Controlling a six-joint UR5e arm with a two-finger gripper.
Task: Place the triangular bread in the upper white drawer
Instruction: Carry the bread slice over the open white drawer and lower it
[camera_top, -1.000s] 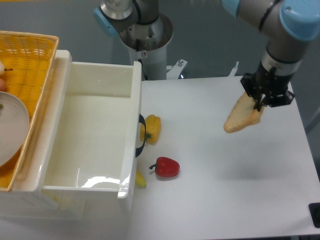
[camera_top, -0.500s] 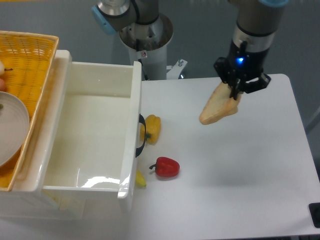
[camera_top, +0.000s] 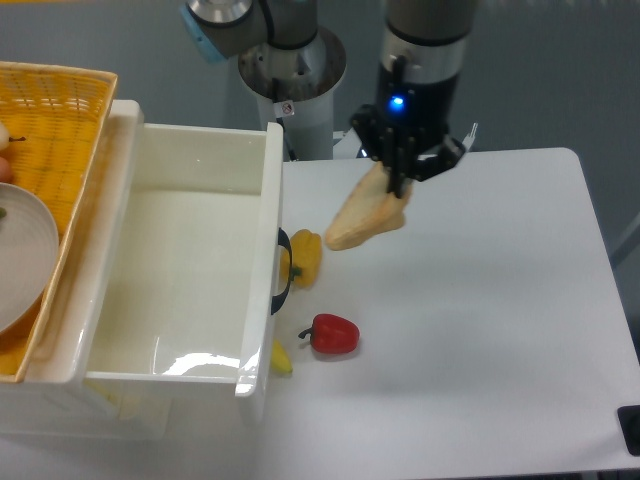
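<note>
The bench (camera_top: 480, 330) carries everything here, and across it the arm has swept a long way toward nine o'clock in the last second: from the bench's three o'clock edge to a spot just past the middle, near the twelve o'clock side.

The upper white drawer (camera_top: 185, 375) stands pulled open at the nine o'clock side, its inside bare and glossy, its dark ring handle facing the peppers. It has not shifted. Behind it, at the far nine o'clock edge, sits the woven basket (camera_top: 55, 110).

The gripper (camera_top: 402, 180) has its fingers pinching the thick upper end of the triangular bread (camera_top: 362, 218), which hangs tilted, pointed end down toward seven o'clock, clear of the bench. The bread has travelled with the arm and now hangs just at three o'clock of the drawer's front wall, above and beside the yellow pepper (camera_top: 305, 257). The red pepper (camera_top: 333, 335) lies at six o'clock of that, untouched.

By my judgement the carry is most of the way done: what remains is to cross the front wall, come over the open drawer and let go.
</note>
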